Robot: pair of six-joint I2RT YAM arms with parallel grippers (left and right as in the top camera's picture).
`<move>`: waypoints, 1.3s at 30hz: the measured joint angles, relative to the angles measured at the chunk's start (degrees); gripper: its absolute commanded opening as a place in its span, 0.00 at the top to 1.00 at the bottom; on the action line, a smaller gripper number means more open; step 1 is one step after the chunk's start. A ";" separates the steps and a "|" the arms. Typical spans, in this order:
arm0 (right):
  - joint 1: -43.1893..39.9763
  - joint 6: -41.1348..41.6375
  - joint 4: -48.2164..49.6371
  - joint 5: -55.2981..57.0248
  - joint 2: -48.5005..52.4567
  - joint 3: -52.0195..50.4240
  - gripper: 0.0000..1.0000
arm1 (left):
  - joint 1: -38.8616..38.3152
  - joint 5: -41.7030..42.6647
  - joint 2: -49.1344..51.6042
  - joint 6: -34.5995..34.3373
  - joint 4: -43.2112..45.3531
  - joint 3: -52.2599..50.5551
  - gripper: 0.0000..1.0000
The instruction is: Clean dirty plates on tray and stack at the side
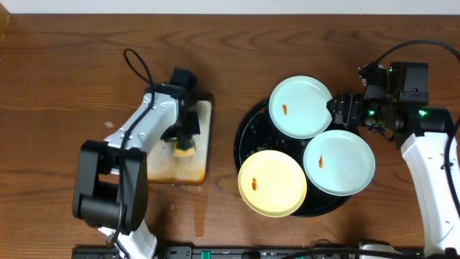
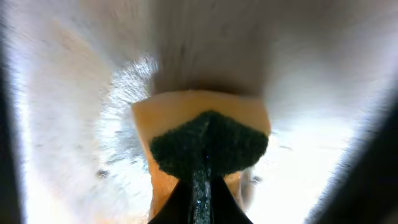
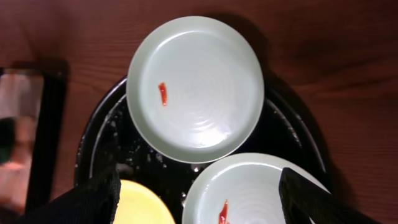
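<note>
Three plates lie on the black tray (image 1: 244,137), each with an orange smear: a mint-blue plate (image 1: 300,106) at the back, a second mint-blue plate (image 1: 338,162) on the right, and a yellow plate (image 1: 272,183) at the front. My right gripper (image 1: 339,111) hovers open and empty by the back plate's right edge. In the right wrist view its fingers (image 3: 199,177) spread above the back plate (image 3: 196,87), the second mint-blue plate (image 3: 255,186), the yellow plate (image 3: 143,205) and the tray (image 3: 106,130). My left gripper (image 1: 185,144) is shut on a sponge (image 2: 205,124).
The rust-stained metal pan (image 1: 205,155) lies left of the tray, under the left gripper and sponge. Its edge shows in the right wrist view (image 3: 25,124). Brown wooden tabletop (image 1: 57,86) surrounds the pan and tray. A black cable (image 1: 136,65) loops behind the left arm.
</note>
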 measured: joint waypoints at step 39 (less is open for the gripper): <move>0.00 -15.87 24.94 7.15 30.29 -0.02 0.76 | -28.20 5.62 14.97 -15.93 31.65 18.18 0.93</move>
